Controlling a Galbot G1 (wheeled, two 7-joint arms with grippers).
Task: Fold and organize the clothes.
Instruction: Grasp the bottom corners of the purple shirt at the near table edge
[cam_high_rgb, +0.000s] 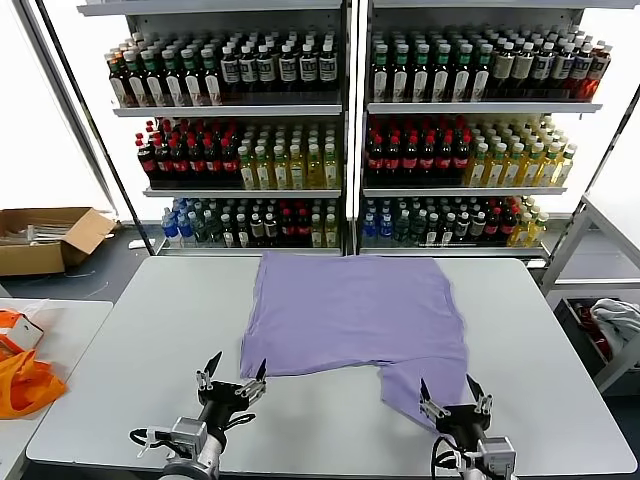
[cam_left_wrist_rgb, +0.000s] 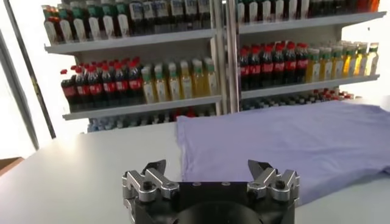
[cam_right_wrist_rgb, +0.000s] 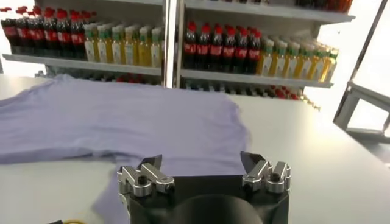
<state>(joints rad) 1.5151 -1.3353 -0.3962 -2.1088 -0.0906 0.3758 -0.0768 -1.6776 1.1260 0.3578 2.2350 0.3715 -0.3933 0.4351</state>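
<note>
Grey bench (cam_high_rgb: 120, 340): lavender T-shirt (cam_high_rgb: 350, 310) folded in half lengthwise. Left hand (cam_high_rgb: 231, 385) near its hem, right hand (cam_high_rgb: 454, 401) near its sleeve, both wide open, empty. Advise pinching hem corners evenly.

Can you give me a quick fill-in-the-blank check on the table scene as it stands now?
1. The T-shirt lying on the table is ____ in colour.
2. The left gripper has its fingers ____.
3. The right gripper hovers over the shirt's ____.
4. Behind the table stand shelves filled with ____.

Missing words: purple; open; sleeve; bottles
</note>
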